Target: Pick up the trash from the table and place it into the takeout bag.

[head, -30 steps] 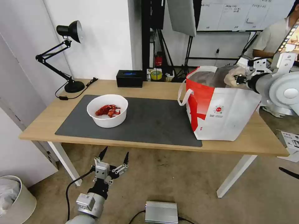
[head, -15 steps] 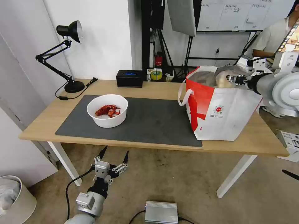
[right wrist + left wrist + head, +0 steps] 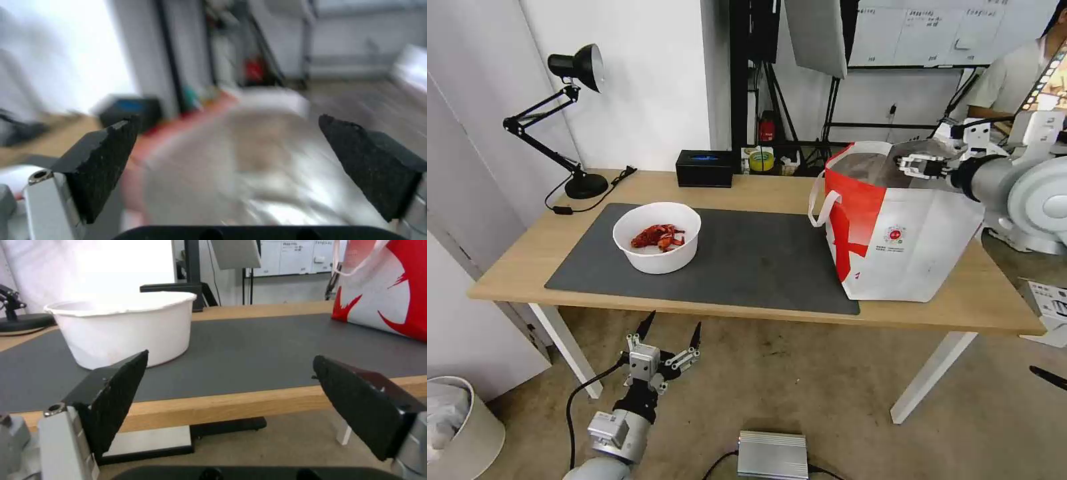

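A white round bowl (image 3: 657, 253) holding red shell scraps (image 3: 657, 236) sits on the left part of the dark grey mat (image 3: 747, 267) on the table (image 3: 760, 190). The takeout bag (image 3: 907, 247) stands upright at the mat's right end, mouth open. My right gripper (image 3: 906, 164) hovers open over that mouth with nothing between its fingers. In the right wrist view the right gripper (image 3: 227, 123) looks down at the silver lining (image 3: 289, 196), where a blurred beige patch lies. My left gripper (image 3: 670, 331) is open in front of the table's front edge, a little above the table top. In the left wrist view the left gripper (image 3: 229, 358) faces the bowl (image 3: 124, 326) and the bag (image 3: 391, 296).
A black desk lamp (image 3: 577, 120) stands at the table's back left, its cord trailing onto the wood. A black box (image 3: 704, 168) sits along the back edge and a tape roll (image 3: 761, 160) behind the table. On the floor are a white bin (image 3: 454, 427) and a silver box (image 3: 772, 455).
My right gripper held the knotted bag of beige stuff above the takeout bag, then opened; the beige bag has gone down out of sight inside. The left arm has barely moved.
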### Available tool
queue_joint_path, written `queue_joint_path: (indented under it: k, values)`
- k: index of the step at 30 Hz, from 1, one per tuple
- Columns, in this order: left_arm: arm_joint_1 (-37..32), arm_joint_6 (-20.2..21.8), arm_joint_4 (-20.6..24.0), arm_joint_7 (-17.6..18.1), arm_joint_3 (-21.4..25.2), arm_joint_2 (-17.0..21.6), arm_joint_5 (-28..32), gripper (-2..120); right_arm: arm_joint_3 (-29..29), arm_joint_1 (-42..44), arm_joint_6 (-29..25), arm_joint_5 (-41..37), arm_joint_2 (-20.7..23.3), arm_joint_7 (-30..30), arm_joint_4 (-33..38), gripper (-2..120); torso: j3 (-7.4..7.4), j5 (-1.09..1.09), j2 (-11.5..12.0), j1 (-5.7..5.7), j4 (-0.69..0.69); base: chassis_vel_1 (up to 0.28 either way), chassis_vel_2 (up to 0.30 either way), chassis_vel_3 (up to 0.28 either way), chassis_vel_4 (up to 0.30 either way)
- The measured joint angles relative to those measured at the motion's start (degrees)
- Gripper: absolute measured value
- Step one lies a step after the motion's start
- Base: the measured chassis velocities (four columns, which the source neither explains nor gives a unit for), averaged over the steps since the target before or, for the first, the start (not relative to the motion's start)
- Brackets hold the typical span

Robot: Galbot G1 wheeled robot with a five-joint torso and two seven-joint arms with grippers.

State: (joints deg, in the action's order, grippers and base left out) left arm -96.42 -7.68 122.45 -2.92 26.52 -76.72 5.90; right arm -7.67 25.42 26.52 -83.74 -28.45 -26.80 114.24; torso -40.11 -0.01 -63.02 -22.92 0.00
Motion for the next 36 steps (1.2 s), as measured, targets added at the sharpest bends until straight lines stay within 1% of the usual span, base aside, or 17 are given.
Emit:
queue_joint_path:
  k: [2, 3, 5, 6, 9, 10, 12, 14, 15, 18, 23, 25, 26, 29, 33, 35, 36]
  values:
    - [-0.04, -0.1, 0.01, 0.0, 0.16, -0.02, 0.04, 100, -0.49, 2.51, -5.07, 3.36, -0.01, 6.05, 1.26, 100, 0.0, 0.0, 0.0, 0.0, 0.0, 0.0, 0.0, 0.0, 0.0]
    - [-0.04, -0.1, 0.01, 0.0, 0.16, -0.02, 0.04, 100, -0.49, 2.51, -5.07, 3.36, -0.01, 6.05, 1.26, 100, 0.0, 0.0, 0.0, 0.0, 0.0, 0.0, 0.0, 0.0, 0.0]
    - [-0.16, -0.32, 0.03, 0.01, 0.42, -0.11, 0.06, 100, -1.31, 7.21, -10.41, 8.96, -0.34, 13.03, 3.27, 100, 0.0, 0.0, 0.0, 0.0, 0.0, 0.0, 0.0, 0.0, 0.0]
    - [-0.16, -0.32, 0.03, 0.01, 0.42, -0.11, 0.06, 100, -1.31, 7.21, -10.41, 8.96, -0.34, 13.03, 3.27, 100, 0.0, 0.0, 0.0, 0.0, 0.0, 0.0, 0.0, 0.0, 0.0]
    - [-0.24, -0.52, 0.03, 0.02, 0.77, -0.1, 0.1, 100, -2.49, 14.01, -14.62, 14.88, -1.27, 17.19, 5.66, 100, 0.0, 0.01, 0.0, 0.0, 0.0, 0.0, 0.0, 0.0, 0.0]
    - [-0.24, -0.52, 0.03, 0.02, 0.77, -0.1, 0.1, 100, -2.49, 14.01, -14.62, 14.88, -1.27, 17.19, 5.66, 100, 0.0, 0.01, 0.0, 0.0, 0.0, 0.0, 0.0, 0.0, 0.0]
    - [-0.24, -0.92, 0.03, 0.04, 1.1, -0.11, 0.18, 100, -2.54, 17.77, -16.63, 18.53, -1.95, 18.48, 7.09, 100, 0.0, 0.01, 0.0, 0.01, -0.02, 0.0, 0.0, 0.0, 0.0]
    - [-0.76, -2.17, 0.05, 0.04, 2.14, -0.79, 0.27, 100, -0.16, 21.04, -19.79, 24.17, -4.24, 18.58, 7.82, 100, 0.0, 0.0, -0.01, 0.0, 0.0, 0.0, 0.0, 0.0, 0.0]
    - [-0.76, -2.17, 0.05, 0.04, 2.14, -0.79, 0.27, 100, -0.16, 21.04, -19.79, 24.17, -4.24, 18.58, 7.82, 100, 0.0, 0.0, -0.01, 0.0, 0.0, 0.0, 0.0, 0.0, 0.0]
    - [-1.07, -2.45, 0.28, 0.04, 2.76, -1.42, 0.34, 100, 1.33, 24.69, -23.26, 29.76, -7.36, 17.94, 7.99, 100, 0.0, 0.01, 0.0, 0.0, 0.01, 0.0, 0.0, 0.0, 0.0]
    - [-0.99, -2.45, 0.26, 0.04, 2.84, -1.64, 0.36, 100, 1.4, 29.32, -26.35, 34.45, -9.69, 16.08, 8.73, 100, 0.0, 0.0, 0.0, 0.0, 0.0, 0.0, 0.0, 0.0, 0.0]
    - [-0.99, -2.45, -0.05, 0.04, 2.87, -1.8, 0.34, 100, 1.17, 33.92, -28.98, 38.7, -11.49, 14.76, 8.89, 100, 0.0, 0.0, 0.0, 0.0, 0.0, 0.0, 0.0, 0.0, 0.0]
    - [-0.99, -2.45, -0.05, 0.04, 2.87, -1.8, 0.34, 100, 1.17, 33.92, -28.98, 38.7, -11.49, 14.76, 8.89, 100, 0.0, 0.0, 0.0, 0.0, 0.0, 0.0, 0.0, 0.0, 0.0]
    - [-0.93, -2.45, -0.37, 0.04, 2.85, -2.27, 0.3, 100, 0.36, 40.99, -33.13, 44.33, -14.23, 14.41, 7.8, 100, 0.01, 0.0, 0.0, 0.01, -0.01, 0.0, 0.0, 0.0, 0.0]
    - [-0.9, -2.45, -0.47, 0.04, 2.85, -2.32, 0.29, 100, 0.24, 43.95, -34.66, 46.57, -15.49, 14.14, 7.08, 100, 0.0, 0.01, 0.0, 0.0, -0.01, 0.0, 0.0, 0.0, 0.0]
    - [-0.82, -2.39, -0.55, 0.04, 2.86, -2.3, 0.29, 100, 0.21, 46.83, -36.29, 51.04, -17.17, 12.86, 6.02, 100, 0.01, 0.0, 0.0, 0.01, 0.0, 0.0, 0.0, 0.0, 0.0]
    - [-0.82, -2.37, -0.56, 0.04, 2.86, -2.3, 0.28, 100, 0.21, 47.19, -36.57, 51.83, -17.45, 12.66, 5.8, 100, 0.01, 0.0, -0.01, 0.01, 0.0, 0.0, 0.0, 0.0, 0.0]
